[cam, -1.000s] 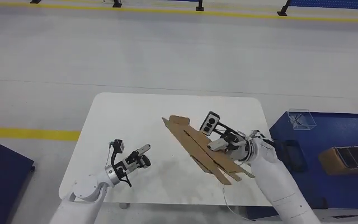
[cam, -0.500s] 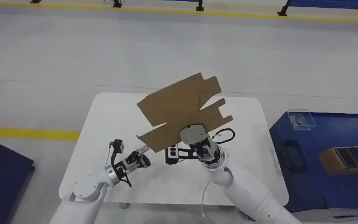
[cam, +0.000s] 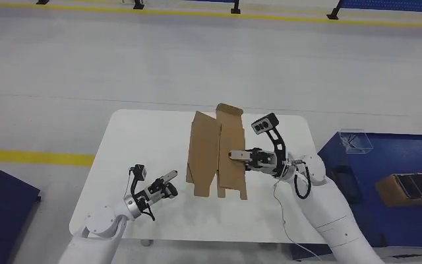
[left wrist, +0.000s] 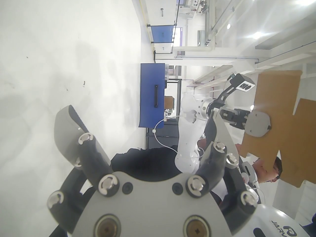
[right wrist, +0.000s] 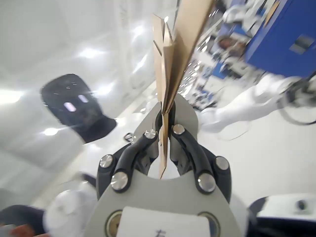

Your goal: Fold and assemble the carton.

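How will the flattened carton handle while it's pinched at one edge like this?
Probably light: the right gripper alone holds the carton clear of the table. Likely stiff across its panels, which look flat, but apt to hinge at its creases, where layers splay apart.

The left arm (cam: 99, 223) and right arm (cam: 333, 214) have smooth white shells. The left gripper (left wrist: 138, 115) has a grey base plate with 2 brass-coloured screw heads, black linkages pinned by silver screws, and pale grey fingers (left wrist: 71, 124). The right gripper (right wrist: 166, 107) is built the same. A thin white cable (cam: 283, 212) runs along the right arm, whose wrist carries a black camera (cam: 265, 123) on a bracket.
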Controlling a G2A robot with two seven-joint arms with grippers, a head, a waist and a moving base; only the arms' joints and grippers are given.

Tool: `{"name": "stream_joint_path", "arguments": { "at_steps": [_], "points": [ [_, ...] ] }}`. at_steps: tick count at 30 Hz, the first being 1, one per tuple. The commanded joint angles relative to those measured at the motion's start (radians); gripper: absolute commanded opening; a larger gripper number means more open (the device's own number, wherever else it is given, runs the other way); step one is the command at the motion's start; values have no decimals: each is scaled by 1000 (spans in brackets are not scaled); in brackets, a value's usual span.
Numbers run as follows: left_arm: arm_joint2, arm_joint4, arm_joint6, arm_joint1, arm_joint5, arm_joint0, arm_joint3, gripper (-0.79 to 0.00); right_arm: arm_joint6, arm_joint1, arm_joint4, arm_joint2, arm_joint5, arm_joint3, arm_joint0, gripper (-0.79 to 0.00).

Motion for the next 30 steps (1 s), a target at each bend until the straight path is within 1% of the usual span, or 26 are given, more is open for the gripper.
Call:
{"name": "stream_joint_path", "arguments": {
  "at_steps": [1, 3, 4, 5, 15, 16, 17, 19, 21, 22, 25, 27, 29, 30],
  "points": [
    [0, 0, 0, 0, 0, 0, 0, 0, -101, 5, -120, 40, -136, -60, -51, -785],
    [0, 0, 0, 0, 0, 0, 0, 0, -208, 9, -276, 87, -264, -117, -104, -785],
    [0, 0, 0, 0, 0, 0, 0, 0, -264, 9, -364, 106, -313, -143, -131, -785],
    [0, 0, 0, 0, 0, 0, 0, 0, -306, 9, -414, 118, -340, -161, -147, -785],
    [0, 0, 0, 0, 0, 0, 0, 0, -306, 9, -414, 118, -340, -161, -147, -785],
    [0, 0, 0, 0, 0, 0, 0, 0, -312, 9, -421, 120, -340, -163, -148, -785],
    [0, 0, 0, 0, 0, 0, 0, 0, -343, 9, -481, 140, -374, -173, -150, -785],
    [0, 0, 0, 0, 0, 0, 0, 0, -468, 3, -621, 179, -454, -189, -170, -785],
    [0, 0, 0, 0, 0, 0, 0, 0, -633, -10, -736, 203, -509, -225, -192, -785],
    [0, 0, 0, 0, 0, 0, 0, 0, -715, -18, -829, 229, -539, -248, -194, -785],
    [0, 0, 0, 0, 0, 0, 0, 0, -997, -50, -1174, 285, -544, -331, -216, -785],
    [0, 0, 0, 0, 0, 0, 0, 0, -1184, -73, -1390, 283, -544, -380, -234, -785],
    [0, 0, 0, 0, 0, 0, 0, 0, -1366, -92, -1602, 286, -523, -398, -245, -785],
    [0, 0, 0, 0, 0, 0, 0, 0, -1455, -100, -1740, 293, -497, -427, -238, -785]
  ]
}}
